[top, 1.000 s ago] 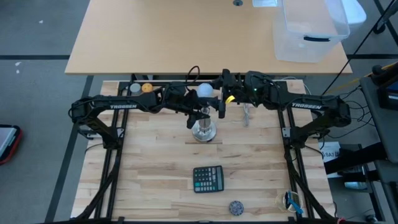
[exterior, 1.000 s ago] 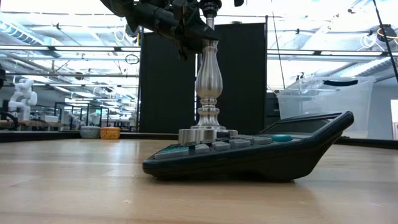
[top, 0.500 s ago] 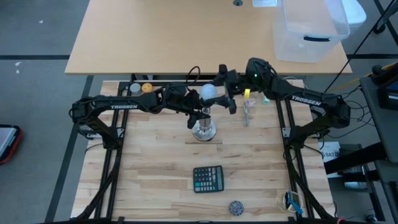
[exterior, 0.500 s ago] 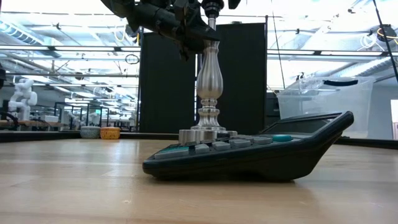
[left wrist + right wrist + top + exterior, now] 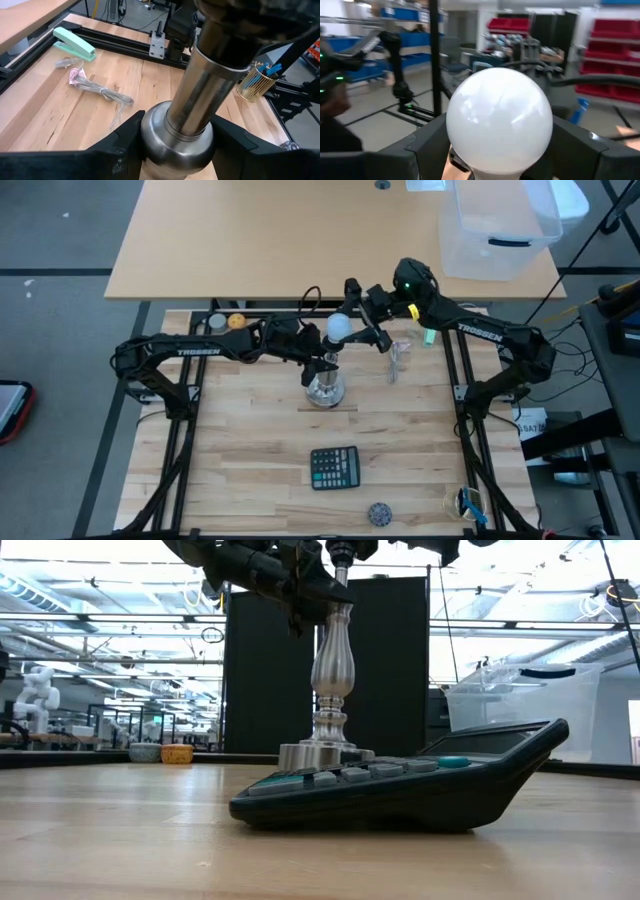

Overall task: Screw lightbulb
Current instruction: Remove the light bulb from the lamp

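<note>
- A calculator [image 5: 334,468] lies at the near side of the table [image 5: 250,440]; its key labels are too small to read.
- The left gripper [image 5: 318,360], its arm marked "TROSSEN", pinches the metal stand [image 5: 326,388] just under its socket.
- The right gripper [image 5: 358,324], arm also marked "TROSSEN", clasps the lightbulb [image 5: 338,328] atop the stand.
- A green stapler [image 5: 74,43] lies beyond.

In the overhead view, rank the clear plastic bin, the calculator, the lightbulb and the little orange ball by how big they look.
1. clear plastic bin
2. calculator
3. lightbulb, raised nearer the camera, so slightly flattered
4. orange ball
</note>
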